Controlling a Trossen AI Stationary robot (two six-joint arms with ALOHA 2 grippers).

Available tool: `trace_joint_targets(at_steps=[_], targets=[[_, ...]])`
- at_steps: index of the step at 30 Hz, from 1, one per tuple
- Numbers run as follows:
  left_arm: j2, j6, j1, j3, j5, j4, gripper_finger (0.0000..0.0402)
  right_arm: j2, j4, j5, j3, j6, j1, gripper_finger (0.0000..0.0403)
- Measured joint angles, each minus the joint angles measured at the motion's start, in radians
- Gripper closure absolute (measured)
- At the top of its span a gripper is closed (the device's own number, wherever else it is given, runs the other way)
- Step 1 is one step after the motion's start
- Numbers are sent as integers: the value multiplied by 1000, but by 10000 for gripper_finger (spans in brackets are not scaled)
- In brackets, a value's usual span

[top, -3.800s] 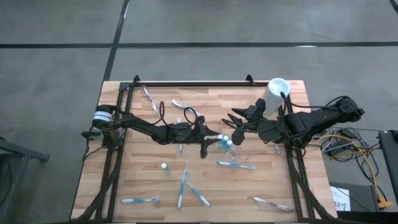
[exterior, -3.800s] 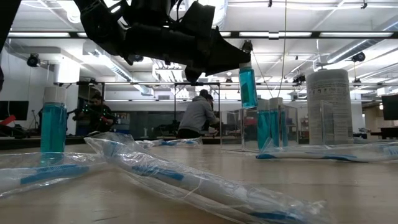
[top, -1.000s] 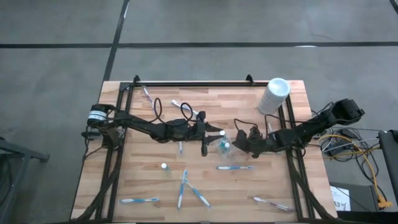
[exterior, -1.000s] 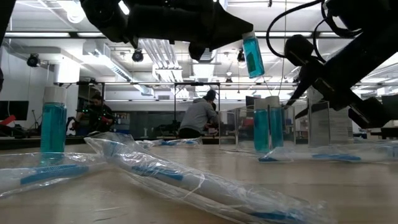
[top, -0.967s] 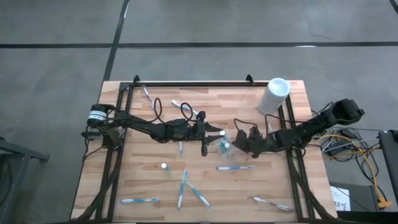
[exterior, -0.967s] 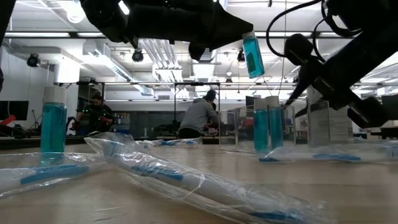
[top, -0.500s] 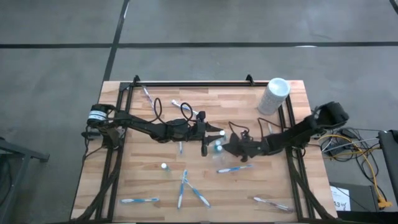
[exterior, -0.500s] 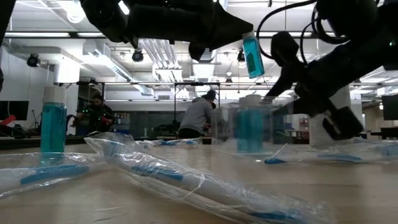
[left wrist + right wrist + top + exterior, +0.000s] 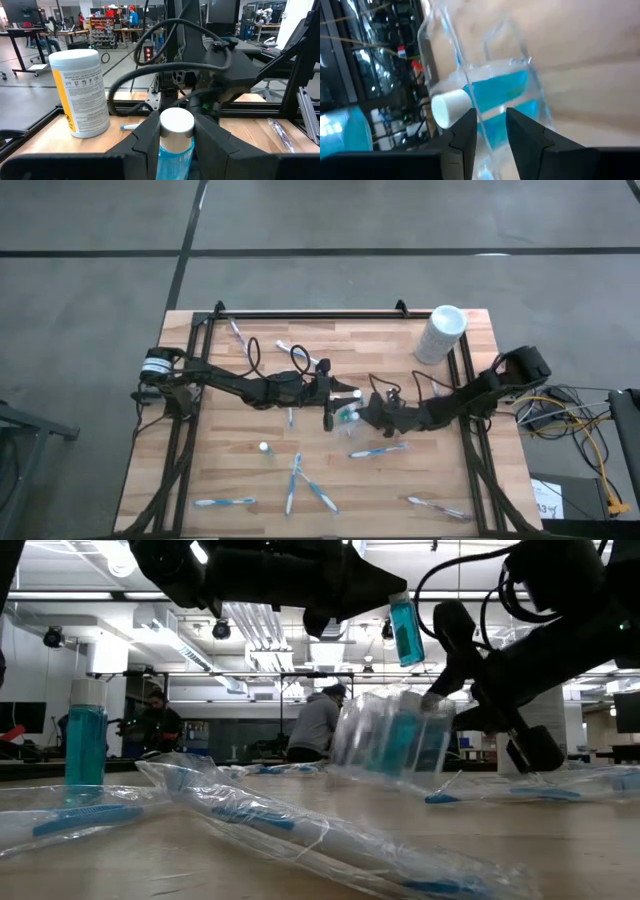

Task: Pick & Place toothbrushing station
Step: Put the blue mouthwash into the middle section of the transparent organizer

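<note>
left end effector [image 9: 176, 145] grips a white-capped blue tube [image 9: 175, 137]; white cylinder [image 9: 82, 92] stands beyond.

Worktop [image 9: 330, 330]: pale wood in butcher-block strips, smooth, low satin sheen, framed by matt black metal rails [image 9: 310, 313]. Holder [image 9: 392, 745]: clear stiff plastic, glossy, straight-edged, catching ceiling light. Small tubes, e.g. the lifted one [image 9: 403, 628]: translucent blue plastic body, smooth; cap [image 9: 176, 122] opaque white plastic with a soft sheen. Toothbrushes [image 9: 378, 450]: blue-and-white plastic, each in a crinkled clear film wrapper [image 9: 300, 830] with bright glints. Tall cylinder [image 9: 81, 92]: white plastic lid, printed paper-like label, matt. Both arms and their jaws: dark matt plastic or coated metal, cannot tell which; cables [image 9: 150, 75] black, rubbery, slightly glossy. Floor [image 9: 100, 220] around the worktop: grey, dull, concrete-like.
</note>
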Motion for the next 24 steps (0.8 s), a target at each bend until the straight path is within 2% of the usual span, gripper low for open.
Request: trace_joint_targets(at_steps=[6, 13, 16, 20, 24], targets=[[0, -1, 0, 0, 0, 0, 296, -113, -122, 26, -51, 35, 4, 305], [0, -2, 0, 0, 0, -1, 296, -197, -116, 31, -50, -64, 4, 305], [-1, -2, 0, 0, 0, -2, 296, -220, -114, 73, -50, -89, 4, 305], [-6, 7, 0, -1, 0, -18, 296, -268, -225, 127, -54, -71, 4, 305], [-19, 11, -1, -1, -1, -119, 296, -346, -295, 173, -54, -116, 4, 305]])
